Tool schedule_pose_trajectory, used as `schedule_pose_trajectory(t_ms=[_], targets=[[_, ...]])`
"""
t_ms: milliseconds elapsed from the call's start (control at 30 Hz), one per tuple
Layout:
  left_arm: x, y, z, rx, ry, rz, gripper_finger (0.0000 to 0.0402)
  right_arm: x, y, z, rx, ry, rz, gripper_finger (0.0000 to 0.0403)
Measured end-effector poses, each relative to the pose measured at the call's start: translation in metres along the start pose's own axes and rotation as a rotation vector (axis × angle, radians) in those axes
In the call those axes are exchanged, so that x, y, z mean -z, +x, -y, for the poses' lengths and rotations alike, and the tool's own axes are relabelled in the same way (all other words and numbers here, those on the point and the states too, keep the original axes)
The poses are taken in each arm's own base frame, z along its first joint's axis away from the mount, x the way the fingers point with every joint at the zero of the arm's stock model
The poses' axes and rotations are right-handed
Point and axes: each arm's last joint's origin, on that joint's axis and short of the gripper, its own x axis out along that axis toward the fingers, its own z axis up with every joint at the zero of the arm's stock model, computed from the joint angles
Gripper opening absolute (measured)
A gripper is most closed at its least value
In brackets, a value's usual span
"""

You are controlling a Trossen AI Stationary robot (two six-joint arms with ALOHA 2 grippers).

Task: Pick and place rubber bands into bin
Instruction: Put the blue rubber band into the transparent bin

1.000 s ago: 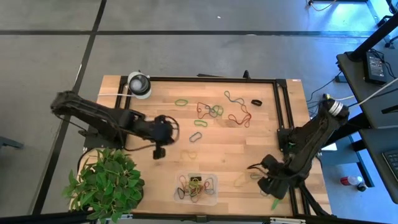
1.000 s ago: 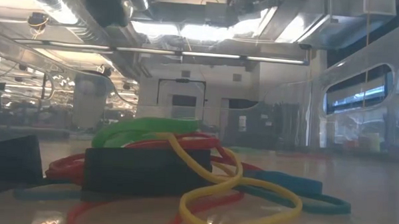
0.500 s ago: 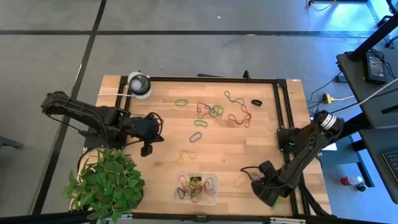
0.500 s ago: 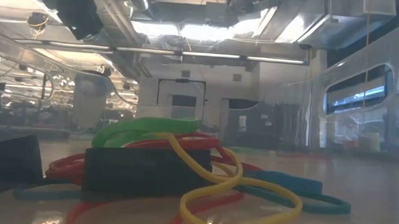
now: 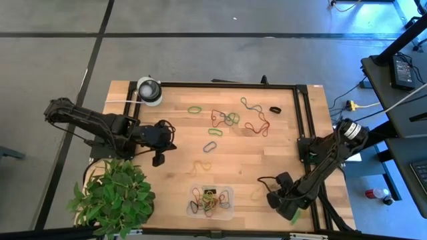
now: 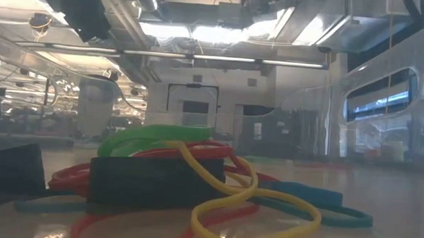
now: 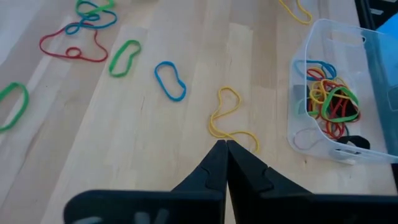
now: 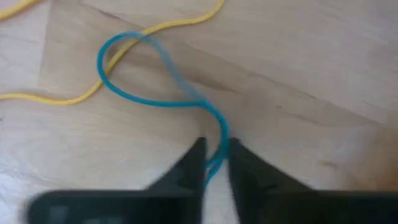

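The desk (image 5: pixel 267 160) carried most of the rubber bands (image 5: pixel 230 119) scattered toward its far side, well apart from the bin (image 5: pixel 228 210) at the near edge, which held a tangle of red, green, yellow, blue and black loops. The left tool (image 7: pixel 225 147) hung shut and empty above a yellow band (image 7: pixel 227 118), waiting. The right tool (image 8: pixel 214 149) was low by the near right corner, its fingers nearly together around a blue band (image 8: pixel 155 93), apparently to lift it.
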Motion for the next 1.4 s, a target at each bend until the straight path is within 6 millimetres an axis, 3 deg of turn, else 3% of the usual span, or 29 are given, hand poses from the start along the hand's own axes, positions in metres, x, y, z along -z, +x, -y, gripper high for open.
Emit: schedule_pose_trajectory(t_ms=[67, 233, 633, 867, 1167, 1267, 1400], targets=[[0.0, 0.0, 0.0, 0.0, 0.004, 0.0, 0.0001, 0.0, -0.003, -0.001, -0.015, -0.008, 0.01, 0.0014], [0.0, 0.0, 0.0, 0.0, 0.038, 0.0, 0.0002, 0.003, -0.022, -0.005, -0.031, -0.006, 0.032, 0.0005], [0.0, 0.0, -0.001, -0.016, 0.049, 0.005, 0.0001, 0.006, -0.143, -0.034, -0.193, -0.039, 0.314, 0.0001], [0.0, 0.0, -0.002, -0.023, 0.056, 0.007, 0.0001, -0.012, -0.182, -0.08, -0.275, -0.178, 0.415, 0.0], [0.0, 0.0, -0.002, -0.023, 0.101, 0.006, 0.0001, -0.053, -0.194, -0.165, -0.356, -0.473, 0.456, 0.0], [0.0, 0.0, -0.002, -0.023, 0.101, 0.006, 0.0003, -0.069, -0.186, -0.188, -0.385, -0.556, 0.364, 0.0], [0.0, 0.0, -0.002, -0.024, 0.101, 0.004, 0.0002, -0.082, -0.16, -0.207, -0.362, -0.652, 0.229, 0.0]])
